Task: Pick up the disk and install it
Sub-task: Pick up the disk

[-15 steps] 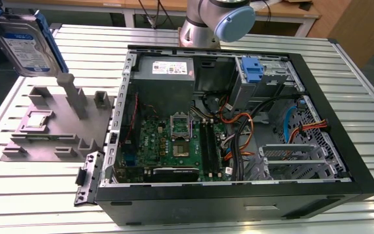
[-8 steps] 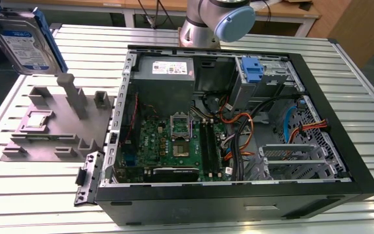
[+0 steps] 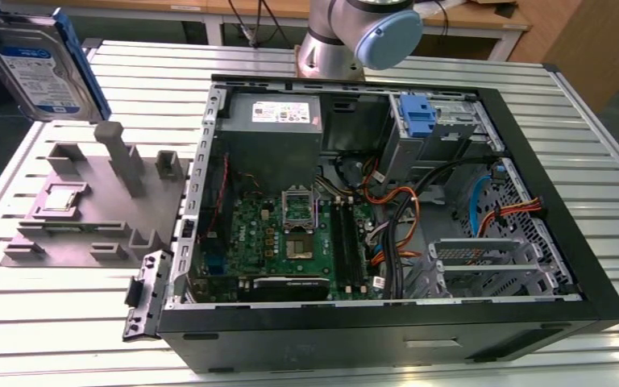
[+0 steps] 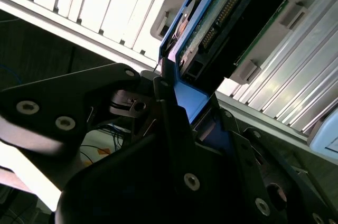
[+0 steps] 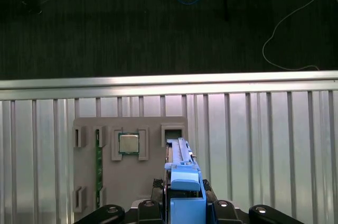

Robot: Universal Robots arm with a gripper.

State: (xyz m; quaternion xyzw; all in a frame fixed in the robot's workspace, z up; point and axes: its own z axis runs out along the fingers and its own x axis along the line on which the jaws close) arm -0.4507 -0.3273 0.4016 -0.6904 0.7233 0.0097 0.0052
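Disk (image 3: 41,68): exterior view's far left, upright, raised well above surface (image 3: 51,322), label outward.
Pincer (image 4: 182,97): in second wrist view, clenched on disk's blue frame at one end.
Grey fixture (image 3: 84,214): below disk, apart from it.
Open computer case (image 3: 600,298): exterior view's right of fixture; blue bracket (image 3: 418,113) stands inside at rear.
Judgement: disk rigid, fairly heavy, shock-sensitive. Circuit board and connector face exposed, so avoid contact there. Frame edges are proper hold. Smooth plastic may slip if tilted.
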